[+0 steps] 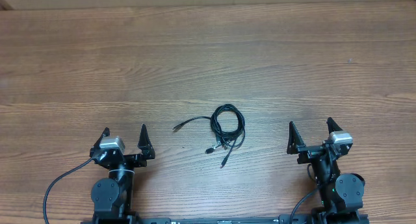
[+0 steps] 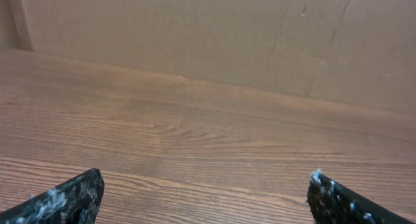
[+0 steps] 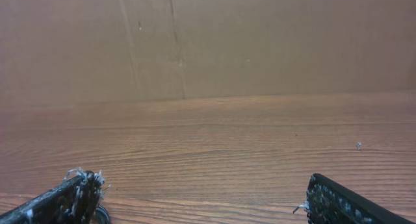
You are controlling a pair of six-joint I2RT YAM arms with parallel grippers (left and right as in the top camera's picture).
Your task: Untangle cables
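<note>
**Cables: Position and Claw State**

Cables [image 1: 227, 125] lie near the middle of the counter [image 1: 195, 55], between the two arms and a little forward of them. They are thin, black and flexible. Most of their length is wound into a loose, roughly round coil of overlapping loops. One free end runs left from the coil to a small plug. Other ends trail out of the bottom of the coil toward the arms, each ending in a small plug.

The counter is brown wood-grain board with long streaks running side to side.

The left claw [image 1: 125, 128] sits well apart from the cables, jaws spread wide and holding nothing. The right claw [image 1: 311, 123] sits on the other side in the same state, also well apart from them. From overhead, each black finger tapers to a sharp triangular tip. In the wrist views the fingers [image 2: 71, 198] show a rough black surface flecked with pale fuzz.

A pale grey block [image 1: 110, 143] sits on top of each wrist. A thicker black lead [image 1: 58, 185] curves from the left wrist's block. A plain brown panel [image 2: 195, 36] with faint vertical seams stands at the counter's far edge.
</note>
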